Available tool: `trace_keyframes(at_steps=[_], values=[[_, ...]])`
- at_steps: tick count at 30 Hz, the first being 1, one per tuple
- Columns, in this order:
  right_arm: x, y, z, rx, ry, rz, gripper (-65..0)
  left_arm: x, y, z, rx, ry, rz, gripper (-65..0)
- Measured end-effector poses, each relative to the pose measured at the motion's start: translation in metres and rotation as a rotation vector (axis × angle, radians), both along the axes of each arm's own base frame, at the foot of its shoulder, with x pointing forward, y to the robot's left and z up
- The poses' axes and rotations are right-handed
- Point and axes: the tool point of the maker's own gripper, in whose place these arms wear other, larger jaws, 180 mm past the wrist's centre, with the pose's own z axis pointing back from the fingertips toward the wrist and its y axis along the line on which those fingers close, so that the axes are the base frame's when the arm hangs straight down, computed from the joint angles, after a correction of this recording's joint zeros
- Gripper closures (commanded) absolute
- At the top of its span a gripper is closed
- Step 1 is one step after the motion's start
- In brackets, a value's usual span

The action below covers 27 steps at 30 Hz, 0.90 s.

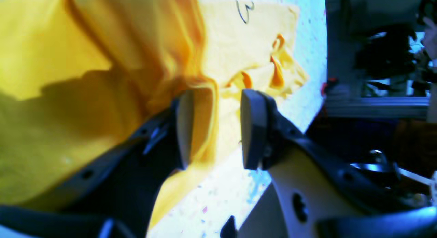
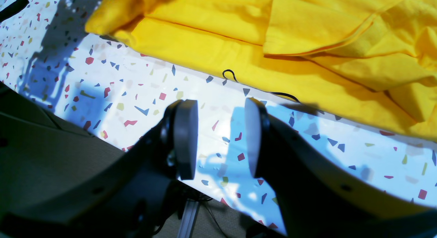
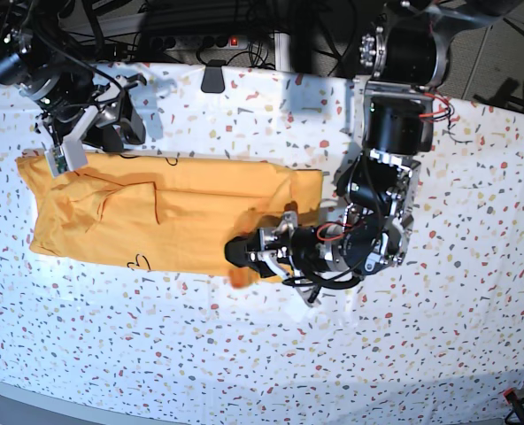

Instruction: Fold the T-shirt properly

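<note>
One mustard-orange T-shirt [image 3: 200, 208] lies in a long, low band across the tablecloth [image 3: 138, 332], from the left part of the base view to its middle. Its body is already doubled over into layers, with a loose, rumpled flap of fabric [image 2: 307, 29] on top toward the base view's left end. The other end rises in soft folds at my left gripper [image 1: 215, 128], whose fingers stand apart. In the left wrist view a curled edge of the cloth shows between those fingers, with one finger overlapping the fabric; I cannot tell whether either finger touches it. Bits of thin black lettering [image 2: 229, 74] show along the shirt's long edge on my side, and another stroke shows near the opposite long edge in the base view. My right gripper [image 2: 222, 139] is open too, its fingers parted with only the speckled cloth seen between them, just beside that same long edge and holding nothing. Beneath everything, the white tablecloth carries small red, blue and olive chips of pattern, and shadows fall across it. Past its edge in the right wrist view I see a dark floor [image 2: 82, 176], a metal post [image 2: 188, 217] and thin cables [image 2: 213, 214].
</note>
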Motion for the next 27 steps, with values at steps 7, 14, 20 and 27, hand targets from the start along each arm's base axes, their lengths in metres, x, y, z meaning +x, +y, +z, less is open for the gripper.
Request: trace_keyframes(at_steps=[7, 14, 20, 27], values=[[0.000, 0.000, 0.000, 0.001, -0.003, 0.000, -23.0, -0.003, -0.007, 0.014, -0.078, -0.037, -0.034, -23.3], [0.005, -0.005, 0.002, -0.033, -0.022, -0.014, -23.1, -0.006, 0.012, -0.023, 0.179, -0.079, -0.093, -23.2], [0.041, -0.048, 0.014, -0.282, -0.060, -0.105, -23.1, -0.002, 0.026, -0.038, 0.308, -0.104, -0.093, -23.2], [0.082, -0.094, 0.044, -0.290, -0.187, -0.216, -36.3, -0.006, 0.027, -0.040, 0.316, -0.090, -0.108, -23.2]])
